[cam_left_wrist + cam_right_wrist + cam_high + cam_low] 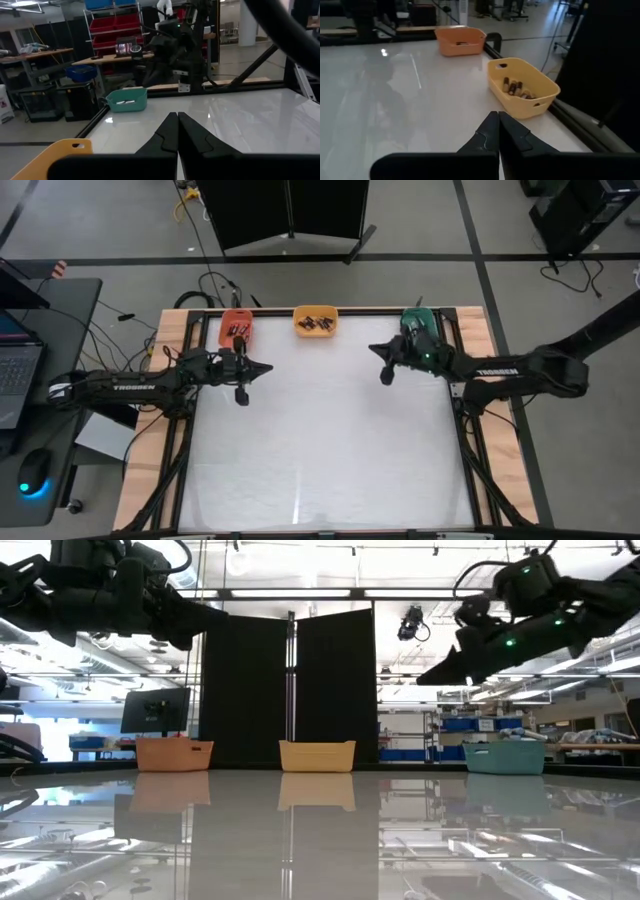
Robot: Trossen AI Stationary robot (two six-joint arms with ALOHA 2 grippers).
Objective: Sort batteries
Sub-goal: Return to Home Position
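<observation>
Looking pretty much sorted: the batteries I can spot sit in the bins along the far edge, none loose on the tabletop. There's a jumbled handful in the yellow bin and a few in the orange bin; can't see into the green bin.

Left end effector hangs just in front of orange, tips pressed together and empty. Right end effector hangs beside green, same deal. They point at each other, well apart. Backing off home looks easy, I'd guess: bare middle, just mind the bin rims.
</observation>
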